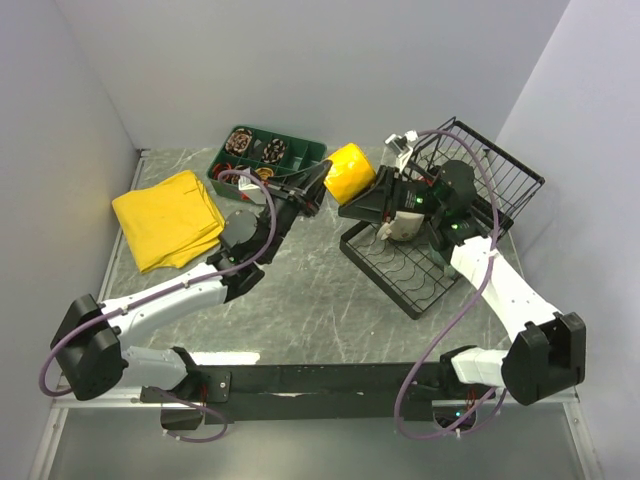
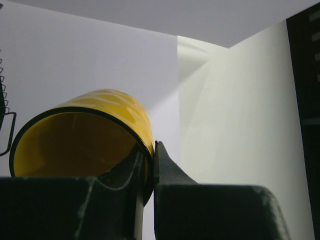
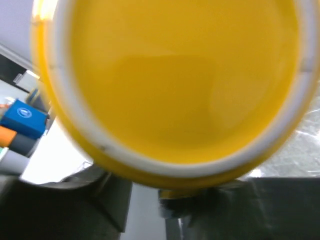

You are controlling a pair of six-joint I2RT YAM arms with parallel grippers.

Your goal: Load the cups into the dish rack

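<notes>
Glossy round yellow mug [image 1: 350, 172], thin rim pinched in left gripper [image 2: 152, 150]; right gripper [image 1: 375, 202] partly open.

Left arm [image 1: 190, 285] stretched forward-right. Left gripper [image 1: 322, 183] raised off table, fingers [image 2: 167, 167] pinched on yellow cup [image 1: 350, 172] wall. Right arm [image 1: 500, 285] reaches forward, wrist bent left. Right gripper [image 1: 355, 207] close to left gripper; jaws partly open.

1. My L fingers [image 2: 200, 210]: matt black plastic, scuffed.
2. The yellow mug [image 2: 115, 107]: glossy glazed ceramic, smooth.
3. The dish rack [image 1: 500, 170], 2 o'clock: thin black wire.
4. The cloth [image 1: 165, 215], 10 o'clock: soft yellow fabric.
5. The table [image 1: 310, 300]: marbled grey, slight sheen.
</notes>
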